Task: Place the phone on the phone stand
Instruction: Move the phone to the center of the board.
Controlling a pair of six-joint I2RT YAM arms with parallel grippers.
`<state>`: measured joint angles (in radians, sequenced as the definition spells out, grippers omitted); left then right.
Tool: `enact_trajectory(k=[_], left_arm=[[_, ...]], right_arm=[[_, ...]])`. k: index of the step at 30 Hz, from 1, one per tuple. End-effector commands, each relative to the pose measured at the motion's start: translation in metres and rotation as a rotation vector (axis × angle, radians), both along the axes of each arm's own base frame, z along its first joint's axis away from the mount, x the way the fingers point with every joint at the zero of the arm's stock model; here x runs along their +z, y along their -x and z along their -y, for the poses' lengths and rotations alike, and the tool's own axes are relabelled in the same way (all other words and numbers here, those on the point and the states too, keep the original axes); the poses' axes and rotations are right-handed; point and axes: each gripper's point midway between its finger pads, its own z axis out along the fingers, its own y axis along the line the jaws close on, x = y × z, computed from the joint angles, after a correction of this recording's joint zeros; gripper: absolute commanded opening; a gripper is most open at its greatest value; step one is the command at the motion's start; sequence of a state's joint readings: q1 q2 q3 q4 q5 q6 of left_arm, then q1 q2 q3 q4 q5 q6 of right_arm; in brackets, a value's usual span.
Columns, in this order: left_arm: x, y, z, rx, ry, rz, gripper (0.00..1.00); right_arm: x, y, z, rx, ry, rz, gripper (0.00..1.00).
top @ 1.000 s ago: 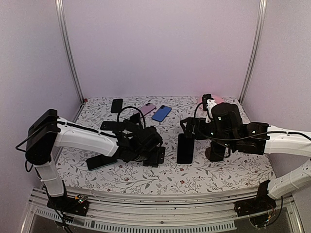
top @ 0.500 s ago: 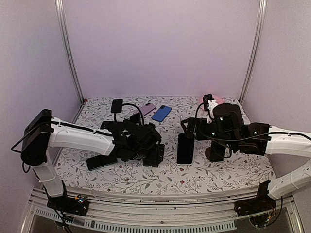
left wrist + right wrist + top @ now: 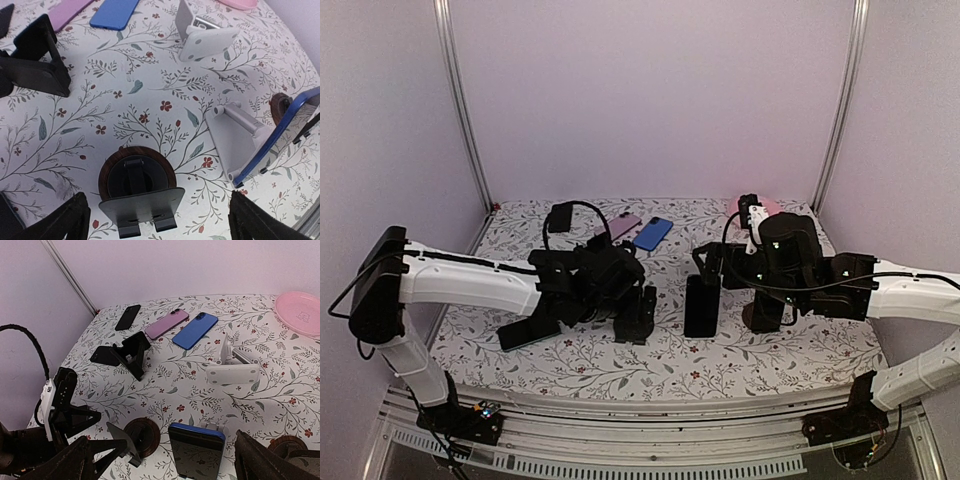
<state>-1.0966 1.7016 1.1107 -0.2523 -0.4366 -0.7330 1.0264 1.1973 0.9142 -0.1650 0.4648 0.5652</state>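
Floral table cover (image 3: 770,350): phone (image 3: 196,450) leans on the white stand (image 3: 235,135), lower centre of the right-wrist view; my left gripper (image 3: 159,227) and right gripper (image 3: 165,465) are spread, empty; the right sits close, so a careless retreat could topple it.

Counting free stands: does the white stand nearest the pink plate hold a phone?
No, the white stand near the pink plate is bare, nothing resting on it.
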Motion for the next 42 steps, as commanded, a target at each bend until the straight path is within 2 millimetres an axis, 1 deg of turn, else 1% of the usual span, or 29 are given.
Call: enact_trajectory(k=[1,3,4,8,11,13,15,20,23,27,35,38,42], left_arm=[[0.015,-0.002,-0.013,0.034,0.003,0.030,0.97],[0.017,-0.003,-0.023,0.074,0.008,0.026,0.97],[0.016,-0.003,-0.031,0.101,0.005,0.016,0.97],[0.008,-0.004,-0.069,0.234,0.013,-0.033,0.97],[-0.004,0.001,-0.100,0.346,0.033,-0.086,0.97],[-0.016,0.009,-0.124,0.426,0.044,-0.128,0.97],[-0.027,0.018,-0.143,0.499,0.059,-0.163,0.97],[-0.054,0.044,-0.184,0.636,0.094,-0.234,0.97],[-0.069,0.055,-0.200,0.689,0.137,-0.271,0.97],[-0.086,0.061,-0.215,0.722,0.180,-0.307,0.97],[-0.102,0.058,-0.226,0.755,0.190,-0.334,0.97],[-0.107,0.055,-0.235,0.787,0.190,-0.326,0.97],[-0.112,0.048,-0.256,0.853,0.166,-0.314,0.97]], right_arm=[[0.005,0.000,0.007,-0.020,-0.018,0.007,0.99],[0.006,0.001,0.008,-0.018,-0.019,0.009,0.99],[0.007,0.000,0.008,-0.020,-0.020,0.010,0.99],[0.008,0.001,0.009,-0.020,-0.022,0.014,0.99],[0.009,0.001,0.008,-0.017,-0.024,0.015,0.99],[0.009,0.001,0.008,-0.015,-0.027,0.015,0.99],[0.009,0.001,0.007,-0.009,-0.032,0.016,0.99],[0.006,0.002,0.004,0.003,-0.039,0.014,0.99],[0.007,0.002,0.001,0.012,-0.041,0.014,0.99],[0.008,0.001,-0.002,0.022,-0.045,0.016,0.99],[0.007,0.003,0.001,0.016,-0.046,0.015,0.99],[0.005,0.004,0.004,0.012,-0.047,0.012,0.99],[0.005,0.005,0.006,0.008,-0.047,0.011,0.99]])
